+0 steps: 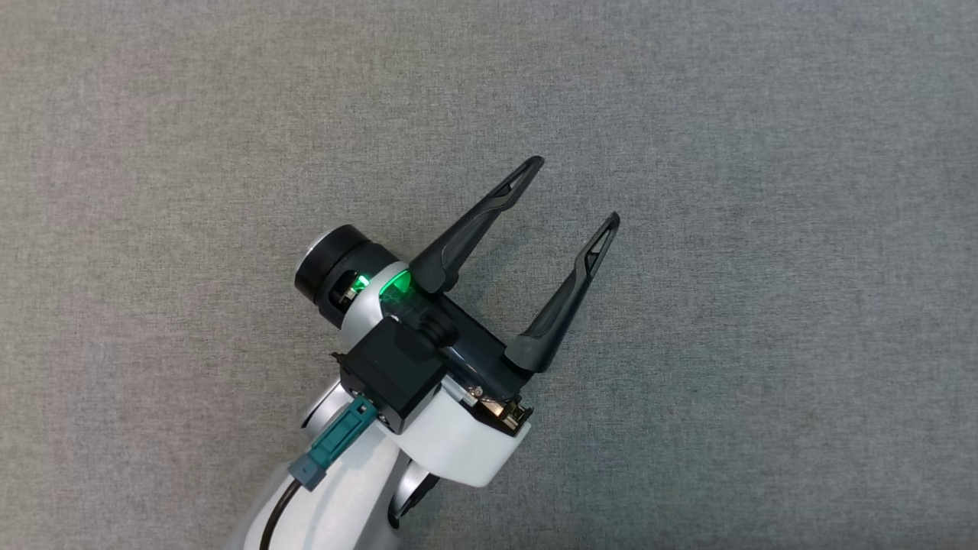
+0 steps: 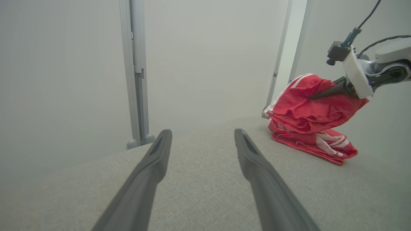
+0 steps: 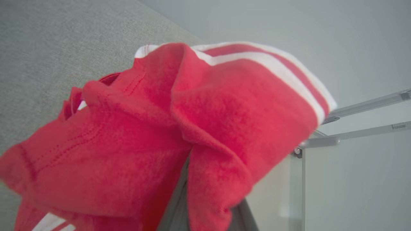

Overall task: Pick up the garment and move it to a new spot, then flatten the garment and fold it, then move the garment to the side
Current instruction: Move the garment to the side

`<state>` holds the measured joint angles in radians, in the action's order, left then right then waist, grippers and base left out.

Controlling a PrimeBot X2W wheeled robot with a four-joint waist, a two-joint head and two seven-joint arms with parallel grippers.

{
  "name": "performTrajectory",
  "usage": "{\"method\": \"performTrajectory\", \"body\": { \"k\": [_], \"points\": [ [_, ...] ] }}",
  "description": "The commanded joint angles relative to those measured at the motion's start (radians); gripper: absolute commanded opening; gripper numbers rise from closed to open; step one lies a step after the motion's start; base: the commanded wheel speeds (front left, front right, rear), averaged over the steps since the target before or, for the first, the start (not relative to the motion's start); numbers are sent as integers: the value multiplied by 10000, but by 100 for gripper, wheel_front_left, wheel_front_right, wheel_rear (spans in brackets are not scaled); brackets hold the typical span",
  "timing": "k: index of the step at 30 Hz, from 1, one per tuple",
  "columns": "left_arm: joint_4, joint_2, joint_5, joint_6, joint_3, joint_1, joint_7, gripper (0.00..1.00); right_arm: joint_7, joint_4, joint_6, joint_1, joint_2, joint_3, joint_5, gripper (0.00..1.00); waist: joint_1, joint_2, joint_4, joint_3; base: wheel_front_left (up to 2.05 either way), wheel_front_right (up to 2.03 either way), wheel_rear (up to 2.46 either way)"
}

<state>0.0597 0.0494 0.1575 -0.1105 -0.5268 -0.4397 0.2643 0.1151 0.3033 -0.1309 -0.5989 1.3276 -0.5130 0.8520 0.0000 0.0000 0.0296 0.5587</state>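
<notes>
Jaws wide, the left gripper [image 1: 574,189] hangs empty over the grey surface [image 2: 205,179]. Rightward, the red garment [image 2: 308,109] trails onto the surface's far edge, bunched in the clamped right gripper [image 2: 335,90]. Soft, light, floppy, I judge; hem or corner grips best.

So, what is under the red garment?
Grey surface; the garment rests its lower folds on it, while the right gripper holds the upper part up. The spot beneath the folds is covered, so unseen.

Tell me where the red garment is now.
In the left wrist view the red garment is at the right, gripped by the right claw, its lower part resting on the grey surface.
</notes>
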Motion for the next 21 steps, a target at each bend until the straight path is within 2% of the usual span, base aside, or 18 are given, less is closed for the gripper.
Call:
{"method": "performTrajectory", "body": {
  "k": [1,7,10,15,21],
  "points": [
    [47,41,18,-7,-3,-142,-1,100,53,54,4,202,98,142,-45,0,0,0,20,36,0,0,0],
    [52,37,142,15,-109,-226,0,100,319,368,4,1063,389,879,-285,0,0,0,217,264,0,0,0],
    [3,41,160,4,-113,-218,0,100,443,561,4,1484,340,1173,-418,0,0,0,335,378,0,0,0],
    [-9,37,194,-25,-162,-257,0,100,633,947,4,2066,56,1709,-703,0,0,0,558,571,0,0,0],
    [-36,39,186,-31,-134,-333,0,100,840,1506,4,2575,-588,2445,-1415,2,0,0,823,727,0,0,0]
  ]
}}
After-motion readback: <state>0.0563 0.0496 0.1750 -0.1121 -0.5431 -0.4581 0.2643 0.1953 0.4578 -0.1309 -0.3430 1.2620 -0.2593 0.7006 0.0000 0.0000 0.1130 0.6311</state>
